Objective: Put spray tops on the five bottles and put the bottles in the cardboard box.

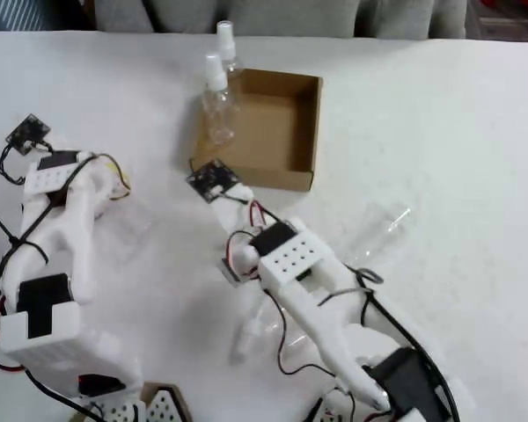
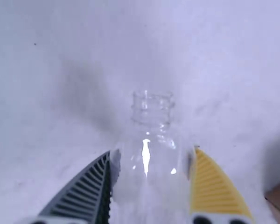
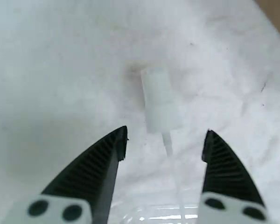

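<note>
1. Left end effector pinches an uncapped clear bottle, whose long axis runs straight ahead, neck pointing away.
2. Right end effector is spread. A spray top lies just ahead on the worktop, tube pointing back.
3. The high view adds the cardboard box beyond, with two capped bottles at its edge.

Bottle within left gripper
</note>
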### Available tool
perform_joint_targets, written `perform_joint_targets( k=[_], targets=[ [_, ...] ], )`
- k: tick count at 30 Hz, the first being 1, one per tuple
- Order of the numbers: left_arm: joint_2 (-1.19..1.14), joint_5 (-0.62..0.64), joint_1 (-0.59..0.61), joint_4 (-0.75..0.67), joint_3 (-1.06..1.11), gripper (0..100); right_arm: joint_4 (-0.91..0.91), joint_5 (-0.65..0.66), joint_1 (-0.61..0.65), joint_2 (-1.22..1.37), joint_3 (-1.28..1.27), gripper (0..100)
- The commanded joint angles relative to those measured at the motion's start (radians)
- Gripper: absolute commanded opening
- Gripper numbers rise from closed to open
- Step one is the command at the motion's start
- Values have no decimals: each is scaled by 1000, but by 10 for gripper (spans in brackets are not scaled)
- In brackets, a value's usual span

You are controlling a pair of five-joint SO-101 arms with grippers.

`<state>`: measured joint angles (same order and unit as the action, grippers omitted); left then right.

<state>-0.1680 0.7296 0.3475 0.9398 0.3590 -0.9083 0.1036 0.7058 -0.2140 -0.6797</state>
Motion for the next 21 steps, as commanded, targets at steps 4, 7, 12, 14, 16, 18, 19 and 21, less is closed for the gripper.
perform_joint_targets(
  k=[4,7,12,14,16,18,19,21],
  targets=[
    [2,-54,-16,12,-54,24,-107,77,-4,-27,106,223],
    [2,-58,-16,11,-54,24,-116,140,-13,-53,107,223],
    [2,-57,-16,11,-54,24,-104,374,-1,-56,80,223],
    [2,-57,-16,11,-54,24,-54,450,2,-56,44,223],
    [2,-57,-16,11,-54,24,12,477,2,-56,3,223],
    [2,-60,-16,11,-54,24,59,479,2,-56,-25,222],
    [2,-60,-16,11,-54,24,71,479,4,-56,-32,222],
    [2,-60,-16,11,-54,24,85,482,7,-56,-40,222]
  ],
)
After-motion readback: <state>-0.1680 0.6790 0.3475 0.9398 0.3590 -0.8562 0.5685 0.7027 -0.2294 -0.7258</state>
